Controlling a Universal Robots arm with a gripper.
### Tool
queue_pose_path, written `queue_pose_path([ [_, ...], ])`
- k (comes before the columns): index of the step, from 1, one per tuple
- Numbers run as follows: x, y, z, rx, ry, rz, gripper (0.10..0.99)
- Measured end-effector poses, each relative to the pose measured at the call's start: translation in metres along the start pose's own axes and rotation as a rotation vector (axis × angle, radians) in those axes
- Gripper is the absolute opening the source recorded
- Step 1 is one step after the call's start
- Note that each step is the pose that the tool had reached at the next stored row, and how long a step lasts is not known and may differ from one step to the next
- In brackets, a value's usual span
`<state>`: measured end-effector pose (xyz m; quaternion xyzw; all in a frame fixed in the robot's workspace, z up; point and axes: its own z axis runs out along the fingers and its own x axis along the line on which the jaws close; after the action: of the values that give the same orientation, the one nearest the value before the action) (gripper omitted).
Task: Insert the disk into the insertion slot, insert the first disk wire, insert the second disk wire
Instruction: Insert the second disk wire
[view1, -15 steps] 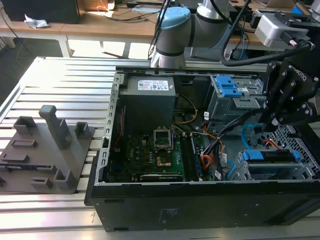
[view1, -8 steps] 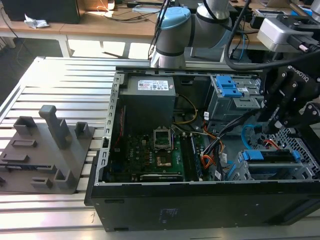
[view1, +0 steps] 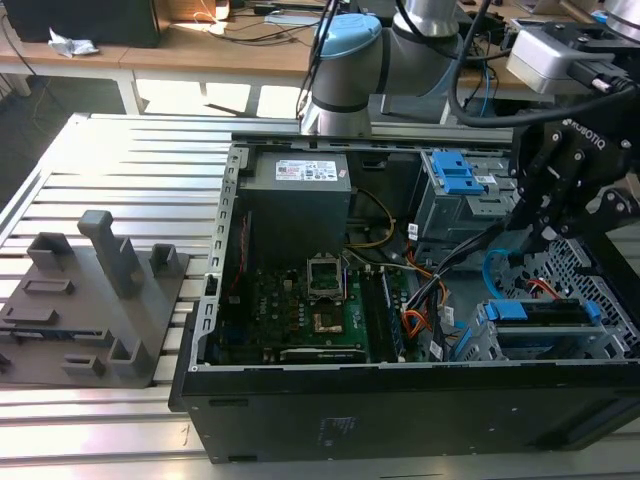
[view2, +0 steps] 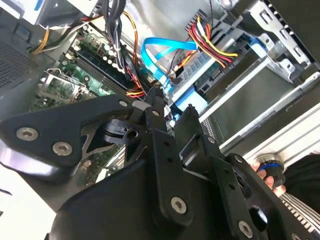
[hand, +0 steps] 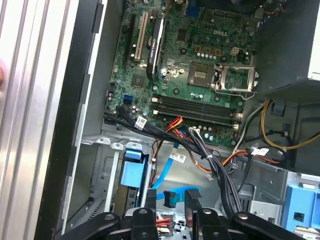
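The disk (view1: 540, 318), in its blue carrier, lies inside the insertion slot (view1: 572, 262), a perforated grey cage at the exterior view's right end of the open case. My black gripper (view1: 540, 240) hangs just above the disk's rear end. In both wrist views its fingers stand a little apart, with nothing clamped between them. The connector of a light-blue disk wire (view2: 160, 52) sits just past the tips of the gripper (view2: 172, 106), at the disk's back edge (view2: 220, 75). A red-yellow-black disk wire (view2: 210, 44) runs to the same edge. The blue wire (hand: 169, 172) ends just past the gripper's (hand: 167, 206) tips.
The motherboard (view1: 310, 300) and power supply (view1: 300, 190) take up the case's left half. A taller bay with a blue latch (view1: 455, 172) stands behind the slot. A grey fixture (view1: 90, 300) sits on the slatted table. A person's hand (view2: 267, 175) holds a small dark object beside the case.
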<state>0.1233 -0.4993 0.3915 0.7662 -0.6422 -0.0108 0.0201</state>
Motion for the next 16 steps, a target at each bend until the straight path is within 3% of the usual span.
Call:
queue_pose_path([
  [6, -0.0017, -0.0009, 0.0131, 0.0, 0.0027, -0.007, 0.361],
  [11, -0.0031, -0.003, 0.0267, -0.002, 0.0125, -0.007, 0.361],
  [13, -0.003, -0.0039, 0.0295, -0.004, 0.0209, -0.007, 0.361],
  [16, -0.003, -0.004, 0.0296, -0.004, 0.0231, -0.007, 0.361],
])
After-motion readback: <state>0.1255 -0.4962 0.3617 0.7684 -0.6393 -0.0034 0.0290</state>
